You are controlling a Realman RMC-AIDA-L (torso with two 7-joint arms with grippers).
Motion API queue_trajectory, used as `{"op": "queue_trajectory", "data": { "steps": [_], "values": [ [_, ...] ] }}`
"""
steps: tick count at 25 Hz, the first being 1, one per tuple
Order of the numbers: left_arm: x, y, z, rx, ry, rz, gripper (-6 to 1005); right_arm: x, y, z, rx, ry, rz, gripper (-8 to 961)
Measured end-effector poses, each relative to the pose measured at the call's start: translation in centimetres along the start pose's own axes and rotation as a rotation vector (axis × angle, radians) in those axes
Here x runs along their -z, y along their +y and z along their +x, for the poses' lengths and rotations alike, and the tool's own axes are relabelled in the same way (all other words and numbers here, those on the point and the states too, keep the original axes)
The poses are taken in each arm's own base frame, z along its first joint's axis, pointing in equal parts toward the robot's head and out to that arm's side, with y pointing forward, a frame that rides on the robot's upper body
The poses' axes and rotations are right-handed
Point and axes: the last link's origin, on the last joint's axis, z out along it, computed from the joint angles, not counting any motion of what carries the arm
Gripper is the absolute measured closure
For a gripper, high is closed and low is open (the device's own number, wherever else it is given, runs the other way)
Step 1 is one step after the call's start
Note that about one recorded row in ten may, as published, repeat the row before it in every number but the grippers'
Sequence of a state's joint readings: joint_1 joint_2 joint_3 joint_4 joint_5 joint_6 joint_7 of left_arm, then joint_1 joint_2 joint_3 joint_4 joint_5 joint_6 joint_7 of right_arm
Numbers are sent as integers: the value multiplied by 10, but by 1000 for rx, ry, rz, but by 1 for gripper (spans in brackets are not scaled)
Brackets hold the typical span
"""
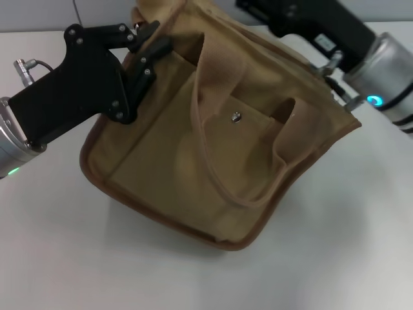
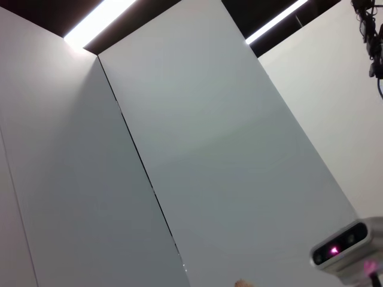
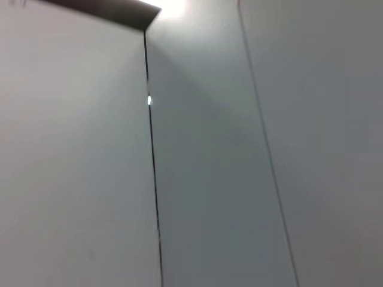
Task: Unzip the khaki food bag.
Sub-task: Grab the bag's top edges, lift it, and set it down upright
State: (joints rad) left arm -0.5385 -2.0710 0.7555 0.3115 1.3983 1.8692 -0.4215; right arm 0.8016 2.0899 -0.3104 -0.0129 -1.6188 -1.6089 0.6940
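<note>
Head view first: the khaki food bag (image 1: 213, 142) is held up above the white desk (image 1: 58, 252), tilted so its front pocket faces up toward the camera, the metal snap (image 1: 236, 117) near the middle of the pocket and a wide webbing handle (image 1: 210, 145) draped loosely across the front. It reads as soft canvas, light and floppy, likely to slump rather than resist a pull, so my call is one end wants pinning while the zipper pull is drawn along the top; the zipper itself is out of sight behind the bag's upper edge. The left gripper (image 1: 150, 53) is at the bag's upper left corner, its black fingers (image 1: 157, 46) drawn close together and pressed against the fabric edge there; they look pinched on the corner of the bag, though exactly what they have caught is hidden. The right gripper (image 1: 287, 13) reaches in behind the bag's far top edge, and whether its fingers are apart or together I cannot tell. Over to the left wrist view: only pale wall panels (image 2: 197, 149), ceiling light strips and a small sensor, no bag and no fingers. Right wrist view: more blank panels (image 3: 209, 179) and a dark seam, nothing of the bag.
</note>
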Motion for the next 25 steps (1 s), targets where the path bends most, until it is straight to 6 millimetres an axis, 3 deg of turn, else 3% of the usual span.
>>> {"op": "queue_trajectory", "data": {
  "steps": [7, 14, 25],
  "values": [
    [-1, 1, -1, -2, -2, -5, 902, -12, 8, 14, -26, 93, -48, 114],
    [-1, 1, -1, -9, -5, -3, 900, 16, 4, 17, -112, 195, -83, 114],
    [-3, 0, 0, -23, 0, -11, 897, 59, 2, 2, -144, 276, -141, 114]
  ]
}}
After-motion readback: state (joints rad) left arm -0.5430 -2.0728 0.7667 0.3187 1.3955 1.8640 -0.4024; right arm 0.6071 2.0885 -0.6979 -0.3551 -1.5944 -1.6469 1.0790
